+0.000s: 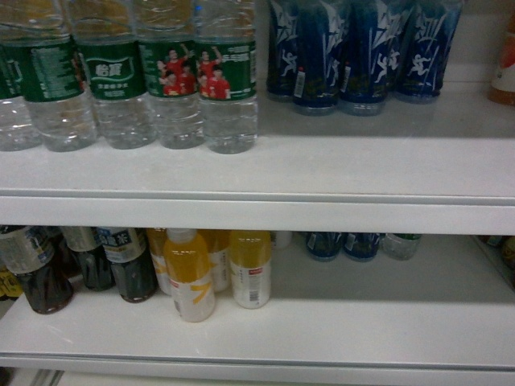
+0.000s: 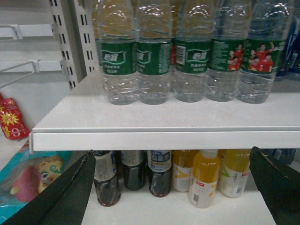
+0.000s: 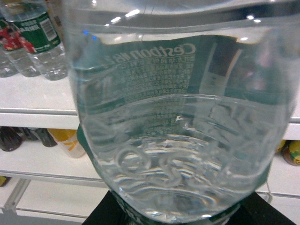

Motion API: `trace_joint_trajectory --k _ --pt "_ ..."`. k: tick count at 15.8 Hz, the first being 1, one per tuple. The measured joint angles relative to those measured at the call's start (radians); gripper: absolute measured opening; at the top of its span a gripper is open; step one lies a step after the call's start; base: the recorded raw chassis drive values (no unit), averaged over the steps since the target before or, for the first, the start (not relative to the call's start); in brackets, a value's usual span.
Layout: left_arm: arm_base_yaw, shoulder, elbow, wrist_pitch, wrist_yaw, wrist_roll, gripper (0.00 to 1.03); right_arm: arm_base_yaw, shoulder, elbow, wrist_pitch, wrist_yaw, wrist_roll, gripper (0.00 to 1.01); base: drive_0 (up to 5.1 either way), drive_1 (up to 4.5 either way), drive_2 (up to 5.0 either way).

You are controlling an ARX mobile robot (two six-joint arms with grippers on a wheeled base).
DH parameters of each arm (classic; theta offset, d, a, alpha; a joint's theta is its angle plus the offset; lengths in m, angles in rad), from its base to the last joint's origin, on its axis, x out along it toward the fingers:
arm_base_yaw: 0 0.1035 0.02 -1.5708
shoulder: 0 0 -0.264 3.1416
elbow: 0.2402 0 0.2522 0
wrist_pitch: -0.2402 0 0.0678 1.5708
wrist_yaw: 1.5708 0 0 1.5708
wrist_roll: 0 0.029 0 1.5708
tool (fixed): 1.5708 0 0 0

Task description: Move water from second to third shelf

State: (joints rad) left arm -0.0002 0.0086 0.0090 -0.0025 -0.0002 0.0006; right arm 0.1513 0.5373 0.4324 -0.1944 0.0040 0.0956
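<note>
My right wrist camera is filled almost edge to edge by the water bottle point(image 3: 178, 122), its green label reading backwards through the clear wall, so I judge the right end effector point(image 3: 176, 213) is clamped on it low down; only dark finger bases show at the bottom of the frame, and I cannot see the pads themselves. The bottle sits right against the lens, out in front of the shelves rather than on one, and neither arm appears in the head view. The left end effector point(image 2: 173, 187) hangs spread wide and empty, its two dark fingers point(image 2: 61, 197) framing the lower shelf point(image 2: 178, 206) with the tea and orange drinks. My main worry is blindness: with the bottle blocking the right view, I could drive it into the shelf edge point(image 3: 37, 115) beyond it, or into the yellow bottles point(image 1: 190, 273) below, and topple them. A ribbed, thin-walled bottle could also flex and slip in the grip. The free spot on the lower shelf point(image 1: 386, 297) looks safest.
</note>
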Motion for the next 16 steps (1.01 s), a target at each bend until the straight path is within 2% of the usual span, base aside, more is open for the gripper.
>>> trace_joint_trajectory --k 16 --pt "0.0 0.0 0.0 0.0 0.0 0.0 0.98 0.0 -0.001 0.0 0.006 0.001 0.0 0.36 -5.0 2.49 2.5"
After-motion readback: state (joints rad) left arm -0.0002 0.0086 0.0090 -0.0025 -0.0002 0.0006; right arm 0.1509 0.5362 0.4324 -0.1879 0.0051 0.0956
